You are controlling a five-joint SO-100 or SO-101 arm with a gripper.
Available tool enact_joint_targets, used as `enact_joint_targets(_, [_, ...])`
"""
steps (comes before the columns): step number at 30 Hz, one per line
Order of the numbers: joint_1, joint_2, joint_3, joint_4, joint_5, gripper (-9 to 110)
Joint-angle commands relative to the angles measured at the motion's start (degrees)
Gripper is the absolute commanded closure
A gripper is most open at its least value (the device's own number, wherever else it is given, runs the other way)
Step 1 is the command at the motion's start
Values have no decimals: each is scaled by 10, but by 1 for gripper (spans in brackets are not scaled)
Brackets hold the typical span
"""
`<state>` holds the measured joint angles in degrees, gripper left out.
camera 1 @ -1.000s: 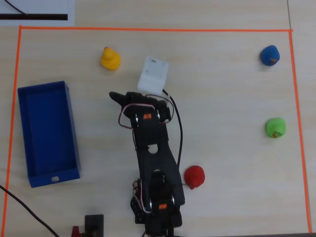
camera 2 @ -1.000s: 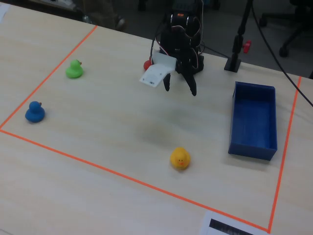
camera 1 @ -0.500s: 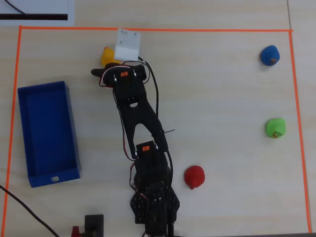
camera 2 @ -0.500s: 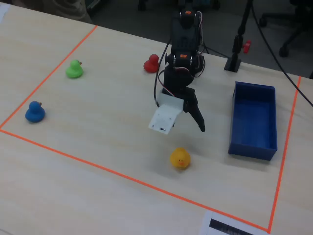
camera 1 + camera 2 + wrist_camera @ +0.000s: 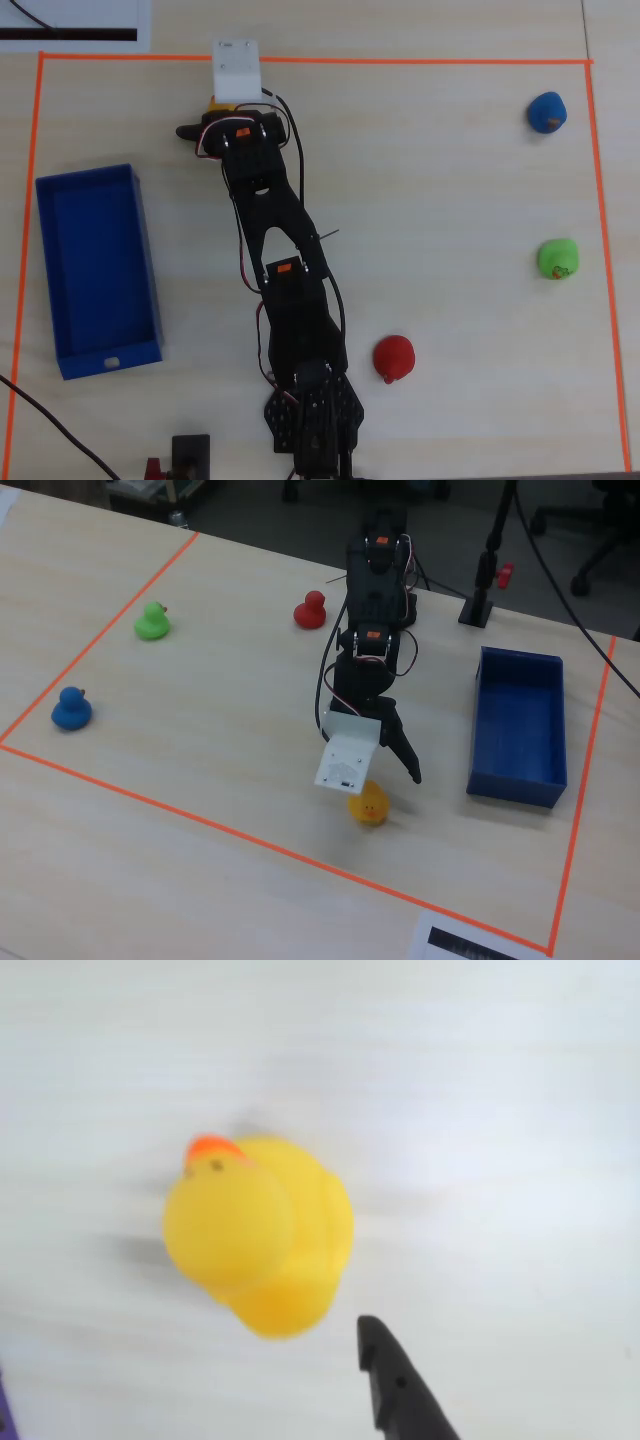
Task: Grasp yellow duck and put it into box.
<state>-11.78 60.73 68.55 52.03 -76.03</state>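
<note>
**A:** Item one, the yellow duck (image 5: 258, 1235). Location?

**B:** Stood on the table (image 5: 200, 740), near the orange tape line (image 5: 180, 815). In the wrist view it sat left of centre, beak at about 11 o'clock. In the overhead view only a sliver showed beneath the white camera mount (image 5: 236, 70).

**A:** Item two, the pincer (image 5: 385, 765). Condition?

**B:** Released, holding nothing. One dark finger (image 5: 400, 1390) showed at 5 o'clock of the duck in the wrist view, apart from it; the other was out of frame.

**A:** Item three, the blue box (image 5: 95, 270)?

**B:** Well apart from the duck, toward 8 o'clock of it in the overhead view.

**A:** Risks to log?

**B:** Judged: the duck lay off the pincer's centre line, so a closing finger might clip one side and push it away. Its rounded body could squirt out of a shallow grip. The wrist picture was blurred, suggesting motion, so descent could overshoot. Red duck (image 5: 393, 358), green duck (image 5: 558, 259) and blue duck (image 5: 547, 111) stood far off, no hazard.
</note>
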Motion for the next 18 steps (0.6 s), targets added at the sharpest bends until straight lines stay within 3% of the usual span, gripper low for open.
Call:
enact_joint_targets(1, [-4, -22, -53, -51, -16, 54])
enact_joint_targets(14, [18, -92, -77, -147, -33, 57])
enact_joint_targets(16, [22, -95, -63, -166, -43, 68])
enact_joint_targets(18, [29, -97, -48, -209, -16, 98])
